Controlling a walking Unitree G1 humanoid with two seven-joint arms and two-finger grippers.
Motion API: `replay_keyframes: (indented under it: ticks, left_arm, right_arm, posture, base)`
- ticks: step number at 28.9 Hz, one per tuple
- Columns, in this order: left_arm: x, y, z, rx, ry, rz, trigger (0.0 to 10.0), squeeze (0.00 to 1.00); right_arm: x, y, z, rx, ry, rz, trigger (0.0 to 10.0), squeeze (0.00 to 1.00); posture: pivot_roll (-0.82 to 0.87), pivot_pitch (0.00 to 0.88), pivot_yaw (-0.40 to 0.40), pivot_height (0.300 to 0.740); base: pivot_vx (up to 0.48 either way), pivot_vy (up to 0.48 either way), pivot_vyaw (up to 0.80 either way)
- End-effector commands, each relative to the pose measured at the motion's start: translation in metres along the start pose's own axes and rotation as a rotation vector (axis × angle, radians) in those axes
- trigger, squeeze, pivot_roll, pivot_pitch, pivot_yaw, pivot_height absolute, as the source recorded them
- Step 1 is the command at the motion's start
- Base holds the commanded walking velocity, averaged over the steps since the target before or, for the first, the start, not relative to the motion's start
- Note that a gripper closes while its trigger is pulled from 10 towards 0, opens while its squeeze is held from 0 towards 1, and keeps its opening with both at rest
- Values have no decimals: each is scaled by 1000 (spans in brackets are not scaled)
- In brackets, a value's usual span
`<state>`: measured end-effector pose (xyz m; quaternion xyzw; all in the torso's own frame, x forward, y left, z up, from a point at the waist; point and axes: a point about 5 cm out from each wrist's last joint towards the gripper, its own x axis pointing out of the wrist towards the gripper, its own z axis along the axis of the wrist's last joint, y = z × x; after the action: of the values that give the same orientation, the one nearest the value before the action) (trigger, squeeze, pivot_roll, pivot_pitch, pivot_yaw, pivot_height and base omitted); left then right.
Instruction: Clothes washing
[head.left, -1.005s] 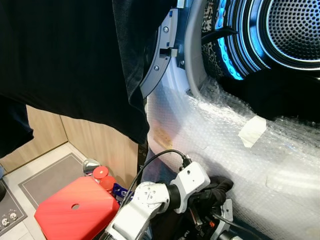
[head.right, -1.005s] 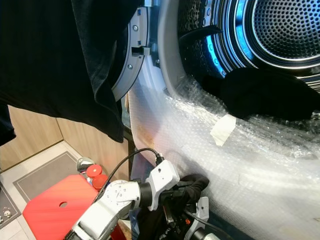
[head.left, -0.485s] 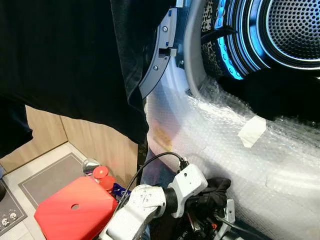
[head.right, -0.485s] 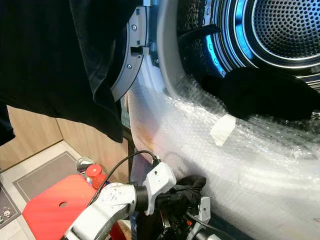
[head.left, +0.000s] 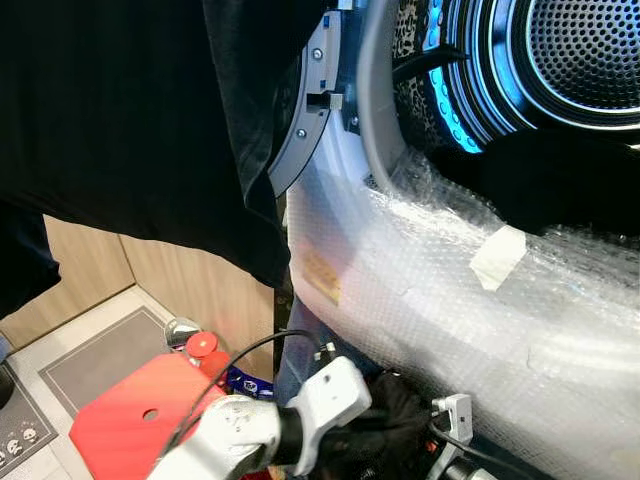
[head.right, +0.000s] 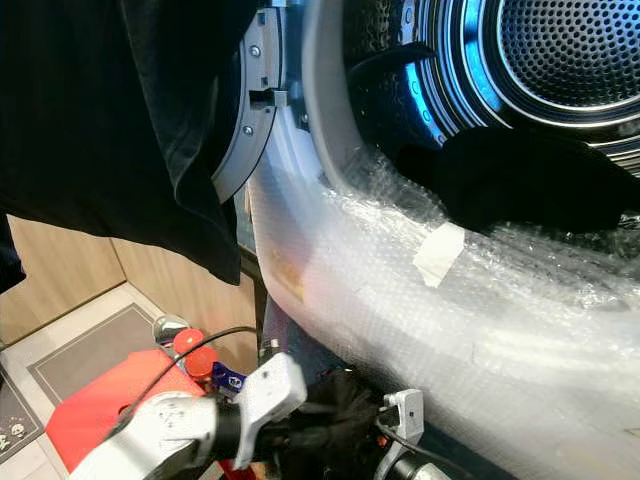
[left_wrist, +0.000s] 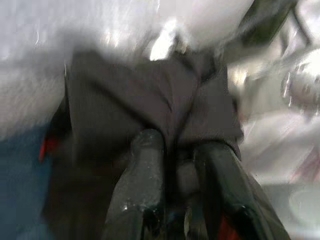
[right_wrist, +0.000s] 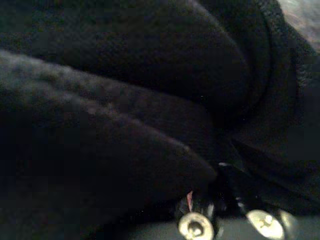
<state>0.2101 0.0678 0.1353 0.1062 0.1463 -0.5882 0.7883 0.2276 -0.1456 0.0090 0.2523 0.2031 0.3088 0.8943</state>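
Low beside the washer's front, the left gripper (left_wrist: 172, 165) has its two black fingers pinched on a fold of a dark garment (left_wrist: 145, 105), with cloth wedged between them, so the piece hangs bunched below the wrist and not spread out. From the head views the silver left arm (head.left: 250, 435) reaches across under the drum opening, the bundle (head.left: 385, 440) held just beside the bubble wrap (head.left: 480, 320) that pads the washer's lower rim, presumably to spare the machine from knocks. The right gripper (right_wrist: 220, 200) is buried in black fabric; I cannot tell how its fingers stand. Another dark garment (head.right: 520, 180) already lies in the lit drum (head.right: 570, 60) at its front lip. A large black cloth (head.left: 130, 110) drapes over the open door (head.left: 305, 120). A red stool (head.left: 140, 420) sits on the floor.
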Motion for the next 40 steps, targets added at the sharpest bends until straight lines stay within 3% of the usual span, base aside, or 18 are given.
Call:
replay_keyframes:
  ticks: [1, 3, 4, 6, 11, 12, 13, 15, 18, 21, 22, 24, 27, 33, 36, 38, 39, 40]
  left_arm:
    - [-11, -1, -12, -15, 93, 27, 10000, 1000]
    - [-17, 2, -21, -31, 125, 68, 10000, 1000]
    - [-22, 12, -30, -46, 145, 177, 10000, 1000]
    - [-25, 18, -34, -55, 153, 243, 10000, 1000]
    - [-34, 37, -42, -90, 124, 456, 10000, 1000]
    - [-39, 48, -49, -124, 74, 606, 10000, 1000]
    - [-43, 53, -51, -92, 38, 682, 10000, 1000]
    - [-44, 54, -54, -79, 37, 714, 10000, 1000]
    - [-50, 61, -66, -137, -1, 840, 10000, 1000]
    - [-63, 72, -86, -184, 1, 1039, 10000, 1000]
    - [-67, 74, -93, -201, 6, 1088, 10000, 0]
    - [-79, 78, -104, -223, 11, 1200, 10000, 0]
    - [-83, 81, -110, -212, -6, 1237, 10000, 0]
    - [-89, 84, -126, -240, -4, 1307, 10000, 0]
    - [-89, 84, -133, -244, 0, 1318, 10000, 0]
    - [-88, 83, -136, -250, 5, 1324, 10000, 0]
    - [-88, 83, -136, -250, 5, 1324, 10000, 0]
    - [-87, 82, -140, -258, 15, 1327, 10000, 0]
  right_arm:
    - [-3, -5, 7, -31, -19, -8, 0, 0]
    - [-3, -6, 9, -31, -25, -9, 0, 0]
    - [-4, -6, 10, -33, -28, -3, 0, 0]
    - [-5, -6, 11, -36, -30, 4, 0, 0]
    - [-8, -9, 11, -40, -27, 0, 0, 0]
    - [-10, -9, 10, -44, -23, 7, 0, 0]
    - [-11, -8, 10, -44, -23, 15, 0, 0]
    - [-11, -7, 10, -45, -22, 21, 0, 0]
    - [-13, -4, 11, -53, -18, 40, 0, 0]
    - [-17, 4, 13, -87, 1, 104, 0, 0]
    - [-20, 9, 14, -98, 3, 134, 0, 0]
    - [-27, 23, 21, -131, 3, 223, 0, 0]
    - [-36, 42, 36, -185, -23, 324, 0, 0]
    - [-50, 89, 93, -308, -167, 547, 0, 0]
    - [-58, 122, 145, -389, -347, 679, 0, 0]
    - [-62, 131, 172, -411, -452, 714, 0, 0]
    - [-62, 131, 172, -411, -452, 714, 0, 0]
    - [-65, 136, 191, -419, -537, 734, 0, 0]
  posture:
    - [103, 0, -50, 740]
    - [103, 0, -50, 740]
    - [109, 2, -49, 740]
    - [109, 2, -49, 740]
    - [108, 2, -51, 740]
    - [105, 2, -51, 740]
    - [105, 2, -51, 740]
    - [107, 0, -55, 740]
    - [107, 0, -55, 740]
    - [99, 0, -57, 740]
    - [99, 0, -57, 740]
    - [88, 0, -60, 740]
    - [89, 0, -62, 740]
    - [71, 0, -56, 740]
    - [71, 0, -56, 740]
    - [67, 0, -66, 740]
    - [67, 0, -66, 740]
    - [67, 0, -66, 740]
  base:
    - [0, 0, 0]
    - [0, 0, 0]
    - [0, 0, 0]
    - [0, 0, 0]
    - [0, 0, 0]
    - [0, 0, 0]
    - [0, 0, 0]
    - [0, 0, 0]
    - [0, 0, 0]
    - [0, 0, 0]
    - [0, 0, 0]
    - [0, 0, 0]
    - [0, 0, 0]
    - [0, 0, 0]
    - [0, 0, 0]
    - [0, 0, 0]
    - [0, 0, 0]
    - [0, 0, 0]
